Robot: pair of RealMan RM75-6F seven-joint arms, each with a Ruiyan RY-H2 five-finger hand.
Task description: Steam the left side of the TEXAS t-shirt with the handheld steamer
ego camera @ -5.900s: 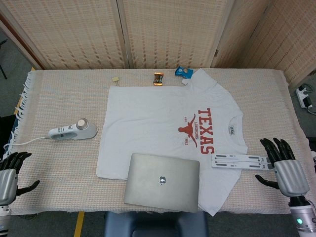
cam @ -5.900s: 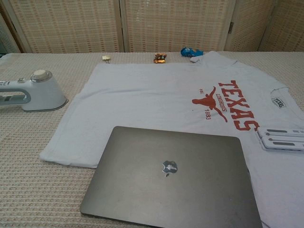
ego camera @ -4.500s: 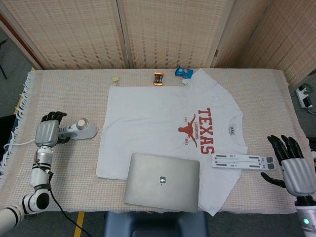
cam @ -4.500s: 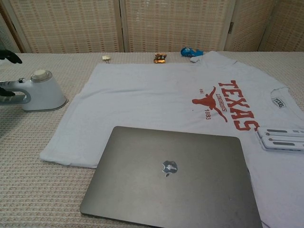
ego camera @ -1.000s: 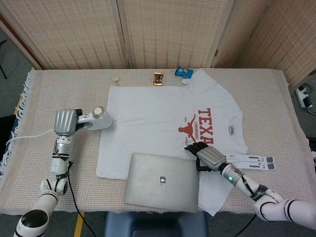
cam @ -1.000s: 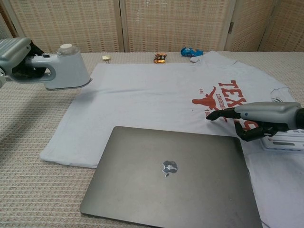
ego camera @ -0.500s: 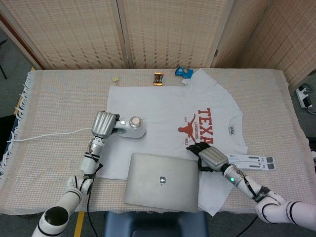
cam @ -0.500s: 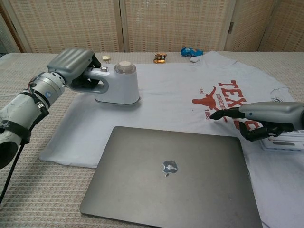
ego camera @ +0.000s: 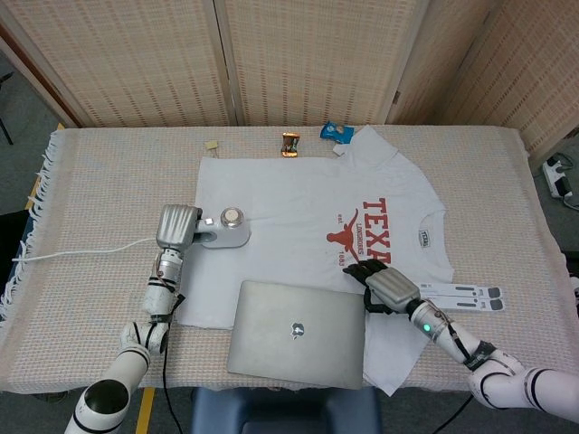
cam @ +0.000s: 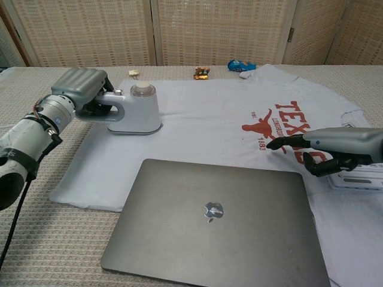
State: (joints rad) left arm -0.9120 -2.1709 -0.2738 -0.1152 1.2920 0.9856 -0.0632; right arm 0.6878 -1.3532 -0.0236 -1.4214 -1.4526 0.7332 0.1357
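Observation:
The white TEXAS t-shirt [ego camera: 289,203] [cam: 203,113] lies flat on the table with its red print toward the right. My left hand [ego camera: 178,226] [cam: 78,89] grips the handle of the white handheld steamer [ego camera: 228,235] [cam: 134,113]. The steamer's base sits on the shirt's left part, near its left edge. My right hand [ego camera: 389,287] [cam: 335,149] rests on the shirt just below the TEXAS print. Several of its fingers are stretched forward together, the thumb is apart, and it holds nothing.
A closed grey laptop [ego camera: 297,334] [cam: 215,221] covers the shirt's near edge. A white folding stand [ego camera: 461,294] [cam: 359,176] lies right of my right hand. Small snack packets [ego camera: 289,143] [ego camera: 336,132] sit along the far edge. The steamer's cord [ego camera: 81,249] trails left.
My left hand has drawn the steamer a little to the left and farther away across the shirt over the last half second. The right hand has stayed in place.

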